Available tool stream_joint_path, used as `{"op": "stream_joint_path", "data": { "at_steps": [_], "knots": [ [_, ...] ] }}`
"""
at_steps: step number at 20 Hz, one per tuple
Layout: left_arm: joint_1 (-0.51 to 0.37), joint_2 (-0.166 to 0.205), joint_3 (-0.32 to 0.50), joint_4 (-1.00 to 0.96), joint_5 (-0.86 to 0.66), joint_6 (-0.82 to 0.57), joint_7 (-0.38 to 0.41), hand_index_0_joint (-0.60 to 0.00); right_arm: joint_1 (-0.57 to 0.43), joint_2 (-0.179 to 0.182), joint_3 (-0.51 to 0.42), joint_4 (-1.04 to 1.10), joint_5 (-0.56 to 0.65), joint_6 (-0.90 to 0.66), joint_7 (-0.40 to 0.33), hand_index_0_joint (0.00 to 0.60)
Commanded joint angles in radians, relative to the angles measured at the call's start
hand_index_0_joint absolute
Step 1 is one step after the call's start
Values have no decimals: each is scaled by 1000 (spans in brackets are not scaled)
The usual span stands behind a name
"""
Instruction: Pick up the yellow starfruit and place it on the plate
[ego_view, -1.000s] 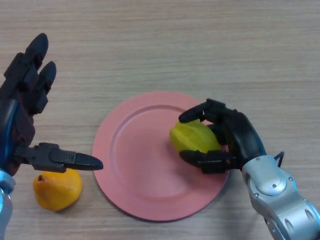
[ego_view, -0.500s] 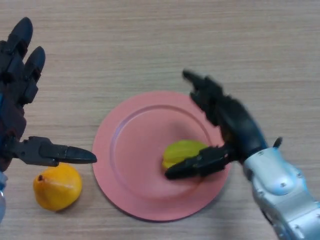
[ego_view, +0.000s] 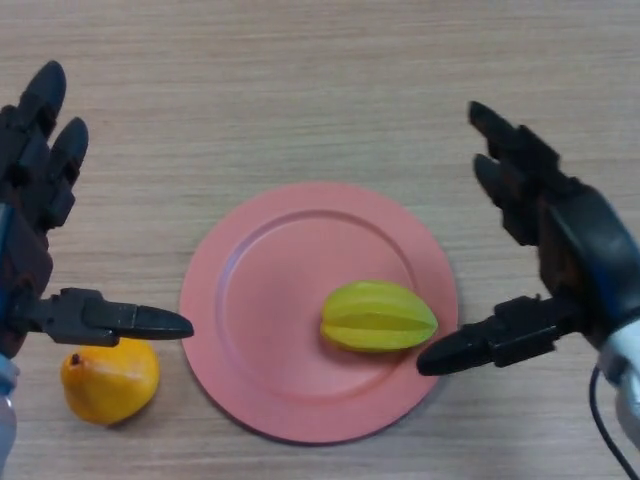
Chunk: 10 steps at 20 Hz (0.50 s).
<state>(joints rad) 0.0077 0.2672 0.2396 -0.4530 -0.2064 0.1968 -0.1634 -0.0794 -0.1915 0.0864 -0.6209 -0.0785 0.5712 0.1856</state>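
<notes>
The yellow starfruit lies on its side on the right half of the pink plate. My right hand is open to the right of the plate, clear of the fruit, with its thumb tip near the plate's right rim. My left hand is open at the far left, its thumb pointing towards the plate's left rim.
An orange pear-shaped fruit lies on the wooden table just left of the plate, under my left thumb.
My right hand let go of the starfruit, opened and drew back to the right. The starfruit dropped onto the plate and settled on its side. My left hand shifted slightly left.
</notes>
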Motion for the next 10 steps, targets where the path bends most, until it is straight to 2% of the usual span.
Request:
{"op": "stream_joint_path", "data": {
  "at_steps": [1,4,10],
  "knots": [
    [-31,25,26,-39,4,-160,24,0,-21,-17,-48,-74,23,-94,-61,0],
    [-38,27,5,-9,34,-166,10,0,29,-14,-51,-76,58,-112,-95,0],
    [-44,24,-11,-2,43,-169,13,0,46,-35,-97,-110,73,-102,-73,0]
  ]
}}
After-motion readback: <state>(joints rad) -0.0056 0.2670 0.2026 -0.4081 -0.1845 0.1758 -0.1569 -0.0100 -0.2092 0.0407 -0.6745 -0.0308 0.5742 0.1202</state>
